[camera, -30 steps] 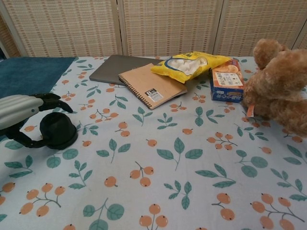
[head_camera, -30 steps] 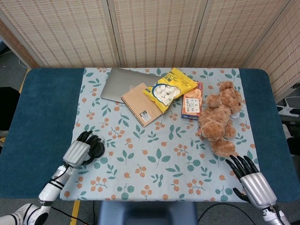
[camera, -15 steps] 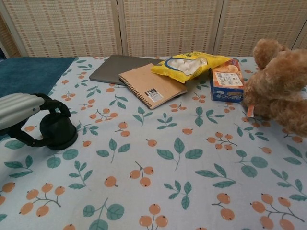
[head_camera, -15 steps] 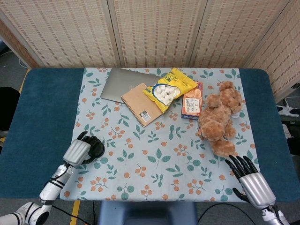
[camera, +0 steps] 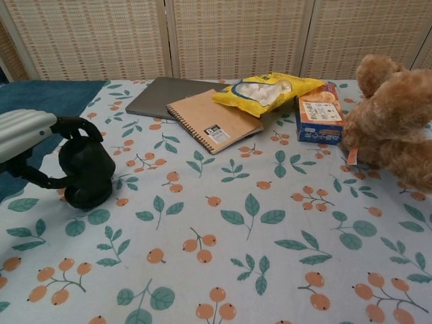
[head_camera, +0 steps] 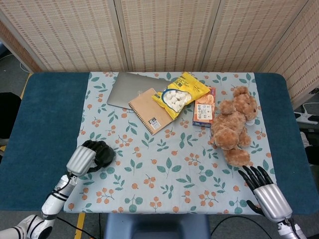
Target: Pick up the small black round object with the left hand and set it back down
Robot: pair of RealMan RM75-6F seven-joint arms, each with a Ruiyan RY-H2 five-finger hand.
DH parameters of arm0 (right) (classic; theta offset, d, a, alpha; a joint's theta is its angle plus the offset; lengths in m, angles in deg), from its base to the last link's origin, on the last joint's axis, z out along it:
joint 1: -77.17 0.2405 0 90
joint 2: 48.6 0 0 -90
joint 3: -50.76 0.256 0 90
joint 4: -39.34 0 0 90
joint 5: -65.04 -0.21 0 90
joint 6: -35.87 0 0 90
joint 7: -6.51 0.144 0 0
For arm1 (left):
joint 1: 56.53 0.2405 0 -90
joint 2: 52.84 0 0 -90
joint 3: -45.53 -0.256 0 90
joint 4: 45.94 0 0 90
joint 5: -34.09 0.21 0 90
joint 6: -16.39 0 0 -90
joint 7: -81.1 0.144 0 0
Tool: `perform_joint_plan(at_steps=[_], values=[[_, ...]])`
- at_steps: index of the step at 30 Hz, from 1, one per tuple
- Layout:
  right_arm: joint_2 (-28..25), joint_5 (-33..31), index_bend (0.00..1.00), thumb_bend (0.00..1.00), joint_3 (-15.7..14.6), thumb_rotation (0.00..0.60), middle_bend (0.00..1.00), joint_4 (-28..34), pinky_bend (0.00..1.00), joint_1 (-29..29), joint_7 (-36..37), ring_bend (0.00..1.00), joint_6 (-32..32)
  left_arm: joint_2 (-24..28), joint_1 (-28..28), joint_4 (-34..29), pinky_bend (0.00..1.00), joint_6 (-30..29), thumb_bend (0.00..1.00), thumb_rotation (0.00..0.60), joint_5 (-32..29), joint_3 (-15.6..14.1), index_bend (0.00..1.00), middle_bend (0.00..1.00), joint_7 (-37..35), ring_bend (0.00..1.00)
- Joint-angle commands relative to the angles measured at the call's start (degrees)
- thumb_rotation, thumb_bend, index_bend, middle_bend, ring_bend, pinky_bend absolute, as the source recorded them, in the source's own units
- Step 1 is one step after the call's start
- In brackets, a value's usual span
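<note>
The small black round object (camera: 86,177) sits near the left edge of the floral cloth (head_camera: 174,164), toward the front left corner of the surface (head_camera: 45,114). It is tilted up off its separate round base, which stays on the cloth, in the grip of the left robot hand (head_camera: 85,158), whose dark fingers (camera: 75,128) curl over its top while another reaches around its near side.

The right robot hand (head_camera: 263,191) rests at the front right corner of the cloth, fingers spread apart and holding nothing.

Toward the back edge, a grey laptop (head_camera: 130,88) lies flat with a brown spiral notebook (head_camera: 152,110) overlapping its front corner. A yellow snack bag (head_camera: 180,93) lies partly on the notebook, and just right of it is a small orange box (head_camera: 205,112). A brown teddy bear (head_camera: 233,125) lies by the right edge of the cloth, touching the box's right side.
</note>
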Motion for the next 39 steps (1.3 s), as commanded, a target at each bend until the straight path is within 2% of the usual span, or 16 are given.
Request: perform_joint_plan(at_steps=[1, 4, 8, 14, 20, 23, 26, 27, 29, 31, 34, 39], values=[[0.00, 0.02, 0.00, 0.16, 0.02, 0.600, 0.00, -0.03, 0.00, -0.03, 0.02, 0.00, 0.07, 1.45, 0.02, -1.65, 0.32, -1.34, 0.69, 0.600, 0.03, 1.03, 0.54, 0.61, -0.91, 0.57], [-0.04, 0.09, 0.00, 0.16, -0.01, 0.600, 0.00, -0.06, 0.00, -0.01, 0.12, 0.00, 0.03, 3.01, 0.09, -1.47, 0.33, -0.81, 0.69, 0.600, -1.74, 2.08, 0.54, 0.60, -0.94, 0.57], [0.05, 0.32, 0.00, 0.16, -0.05, 0.600, 0.00, -0.06, 0.00, -0.07, 0.02, 0.00, 0.19, 3.10, 0.39, 3.41, 0.33, 1.87, 0.68, 0.600, -5.23, 2.64, 0.52, 0.60, -1.88, 0.56], [0.23, 0.79, 0.00, 0.16, -0.36, 0.600, 0.00, 0.03, 0.00, -0.21, -0.50, 0.00, 0.14, 1.38, 0.73, 10.04, 0.28, 4.82, 0.66, 0.600, -5.90, 0.83, 0.51, 0.58, -3.69, 0.52], [0.27, 1.03, 0.00, 0.16, -0.46, 0.600, 0.00, 0.00, 0.00, -0.32, -0.64, 0.00, 0.26, -0.49, 0.92, 14.60, 0.20, 5.15, 0.58, 0.600, -5.32, -0.15, 0.45, 0.53, -3.24, 0.42], [0.23, 1.18, 0.00, 0.16, -0.51, 0.600, 0.00, -0.05, 0.00, -0.37, -0.49, 0.00, 0.40, -0.57, 0.94, 15.26, 0.18, 6.57, 0.50, 0.600, -5.75, -0.60, 0.33, 0.46, -2.62, 0.35], [0.18, 1.37, 0.00, 0.16, -0.54, 0.600, 0.00, -0.14, 0.00, -0.39, -0.35, 0.00, 0.54, 0.04, 1.11, 14.14, 0.15, 8.09, 0.41, 0.600, -6.69, -0.70, 0.10, 0.28, -3.07, 0.21], [0.17, 1.42, 0.00, 0.16, -0.55, 0.600, 0.00, -0.14, 0.00, -0.41, -0.30, 0.00, 0.60, 0.23, 1.14, 13.86, 0.15, 8.38, 0.39, 0.600, -6.93, -0.66, 0.03, 0.19, -3.11, 0.14], [0.16, 1.52, 0.00, 0.16, -0.57, 0.600, 0.00, -0.17, 0.00, -0.45, -0.25, 0.00, 0.70, 0.58, 1.11, 13.49, 0.14, 8.66, 0.36, 0.600, -7.17, -0.55, 0.00, 0.07, -2.89, 0.05], [0.13, 1.79, 0.00, 0.16, -0.64, 0.600, 0.00, -0.20, 0.00, -0.51, -0.21, 0.00, 0.89, 0.84, 1.19, 13.20, 0.13, 8.29, 0.35, 0.600, -7.20, -0.39, 0.00, 0.00, -2.51, 0.00], [0.04, 2.22, 0.00, 0.16, -0.78, 0.600, 0.00, -0.28, 0.00, -0.68, 0.01, 0.00, 1.35, 1.59, 1.51, 11.87, 0.12, 7.11, 0.35, 0.600, -6.78, -0.29, 0.00, 0.00, -3.09, 0.00], [-0.33, 3.09, 0.00, 0.16, -1.00, 0.600, 0.00, -0.46, 0.00, -1.08, 0.74, 0.00, 2.54, 6.03, 3.24, 3.79, 0.12, 2.09, 0.34, 0.600, -4.28, -0.67, 0.00, 0.00, -7.16, 0.00]])
